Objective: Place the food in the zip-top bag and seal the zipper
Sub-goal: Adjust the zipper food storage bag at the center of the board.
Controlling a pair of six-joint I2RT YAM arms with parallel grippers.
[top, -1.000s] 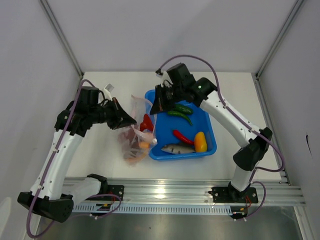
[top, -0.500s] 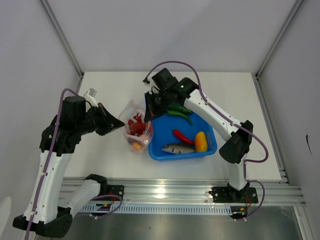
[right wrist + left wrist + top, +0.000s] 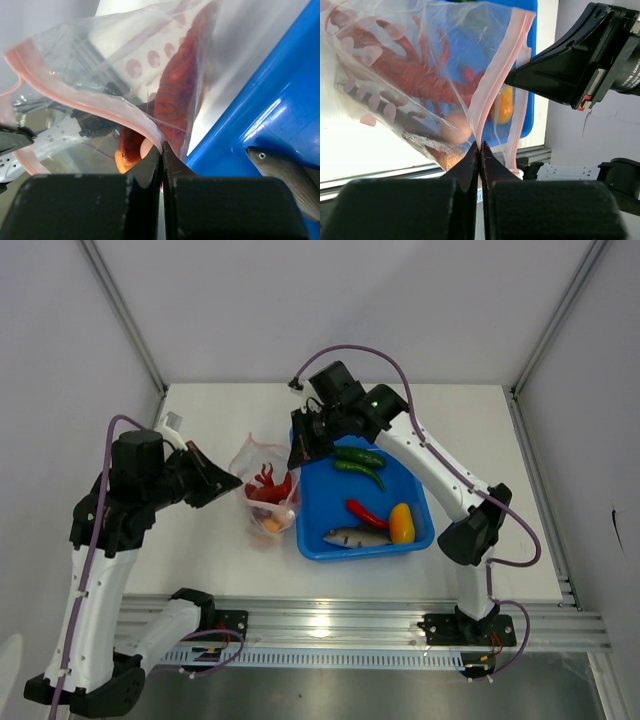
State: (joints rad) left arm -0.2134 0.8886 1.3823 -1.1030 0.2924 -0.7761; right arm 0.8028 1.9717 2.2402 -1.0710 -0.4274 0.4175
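Bag [image 3: 262,502] lifted since before, stretched between left pincer [image 3: 236,481] and right pincer [image 3: 298,456], both clenched on its pink strip [image 3: 492,85]

We see a blue tub [image 3: 322,502] right of centre on the white table [image 3: 490,430], a metal rail [image 3: 340,625] along its near edge, and grey walls [image 3: 330,300] left, right and beyond.

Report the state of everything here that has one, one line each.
zip-top bag, held between both hands, partly filled
zipper, unsealed, strips apart
left hand, shut on the bag's mouth
right hand, shut on the bag's mouth
blue tub, holds fish, yellow pepper
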